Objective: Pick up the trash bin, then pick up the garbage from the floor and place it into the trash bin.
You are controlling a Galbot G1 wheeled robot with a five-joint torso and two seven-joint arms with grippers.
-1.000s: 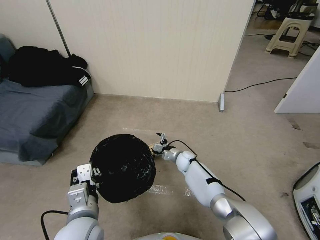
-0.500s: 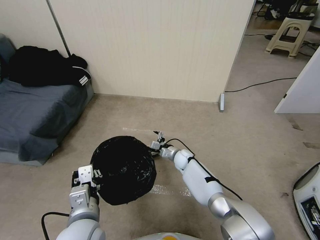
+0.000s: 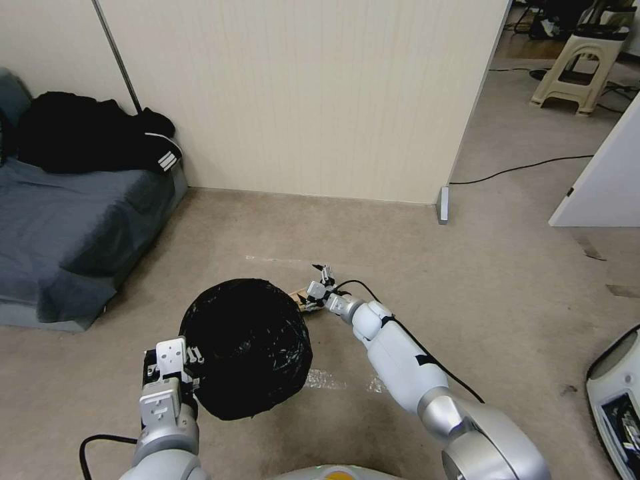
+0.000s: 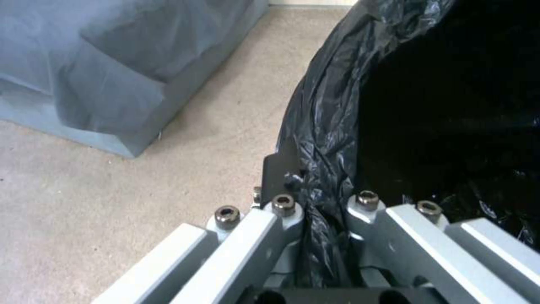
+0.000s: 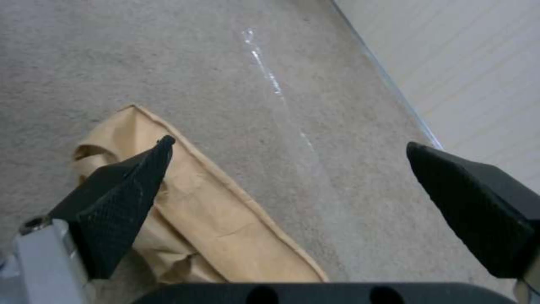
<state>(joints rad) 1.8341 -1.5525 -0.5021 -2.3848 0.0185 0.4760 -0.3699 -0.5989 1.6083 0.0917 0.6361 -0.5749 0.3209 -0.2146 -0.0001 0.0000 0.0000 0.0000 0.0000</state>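
Tan crumpled paper (image 5: pixel 214 211) lies flat beneath spread right hand (image 5: pixel 287 185).

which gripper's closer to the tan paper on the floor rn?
Right. The right gripper hangs open just above the tan paper, one finger over it. The left gripper is back beside the robot, shut on the trash bin rim.
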